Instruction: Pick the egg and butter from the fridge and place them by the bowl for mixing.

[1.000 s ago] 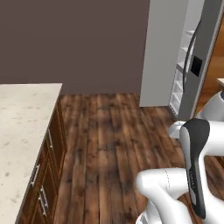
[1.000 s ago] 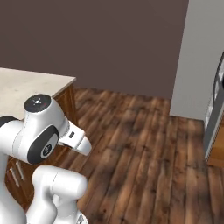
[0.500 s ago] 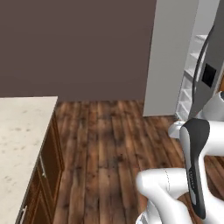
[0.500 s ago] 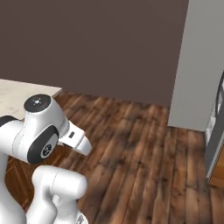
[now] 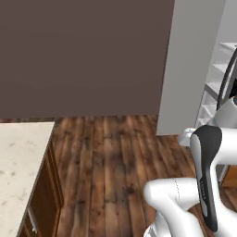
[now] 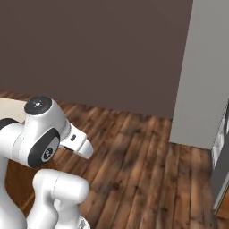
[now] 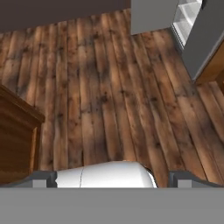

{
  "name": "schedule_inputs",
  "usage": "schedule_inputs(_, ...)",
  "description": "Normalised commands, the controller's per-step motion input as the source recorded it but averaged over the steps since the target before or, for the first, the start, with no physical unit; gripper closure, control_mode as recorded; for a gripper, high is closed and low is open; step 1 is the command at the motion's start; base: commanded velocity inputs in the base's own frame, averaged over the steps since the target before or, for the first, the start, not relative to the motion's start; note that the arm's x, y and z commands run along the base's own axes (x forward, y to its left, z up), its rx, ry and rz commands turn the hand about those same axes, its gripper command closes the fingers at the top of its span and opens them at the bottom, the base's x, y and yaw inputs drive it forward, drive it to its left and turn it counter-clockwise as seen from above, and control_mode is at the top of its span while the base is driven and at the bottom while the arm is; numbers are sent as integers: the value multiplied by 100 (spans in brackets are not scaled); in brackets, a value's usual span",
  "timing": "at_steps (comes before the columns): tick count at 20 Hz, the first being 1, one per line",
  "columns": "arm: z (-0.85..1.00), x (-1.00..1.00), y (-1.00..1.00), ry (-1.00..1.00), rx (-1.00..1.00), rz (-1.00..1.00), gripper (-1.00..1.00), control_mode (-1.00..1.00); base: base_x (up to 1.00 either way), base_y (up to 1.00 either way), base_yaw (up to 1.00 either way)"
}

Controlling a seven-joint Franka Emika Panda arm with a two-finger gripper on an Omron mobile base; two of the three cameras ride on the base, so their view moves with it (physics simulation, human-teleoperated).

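The tall grey fridge (image 5: 190,69) stands ahead on the right, its door ajar, with white shelves (image 5: 216,76) and a dark curved handle (image 5: 227,76) showing. Its grey side (image 6: 205,89) rises at the right of the right base view. In the hand view the fridge (image 7: 153,15) lies at the top right, with its shelves (image 7: 186,22) beside the open door (image 7: 205,37). My gripper (image 7: 113,180) is open, fingertips (image 7: 43,179) wide apart, pointing down at bare wooden floor with nothing between them. The egg, the butter and the bowl are out of view.
A pale speckled counter (image 5: 18,157) on a dark wooden cabinet (image 5: 44,194) stands at the lower left; its cabinet corner (image 7: 15,140) appears left in the hand view. Wooden floor (image 5: 115,157) stretches to the fridge, with a dark wall (image 5: 83,55) behind.
The whole picture has shifted: the base has driven toward the fridge, which now looks larger, while the counter has slid off to the left. The gripper has stayed open.
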Motion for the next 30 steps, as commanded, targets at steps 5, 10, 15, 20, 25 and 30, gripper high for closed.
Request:
schedule_inputs(5,0,0,0,0,0,0,-100,100,93,4,0)
schedule_inputs(10,0,0,0,0,0,0,-100,100,92,3,0)
schedule_inputs(15,0,0,0,0,0,0,-100,100,90,0,0)
schedule_inputs(20,0,0,0,0,0,0,-100,100,90,0,0)
schedule_inputs(25,0,0,0,0,0,0,-100,100,91,0,0)
schedule_inputs(30,0,0,0,0,0,0,-100,100,81,16,-16)
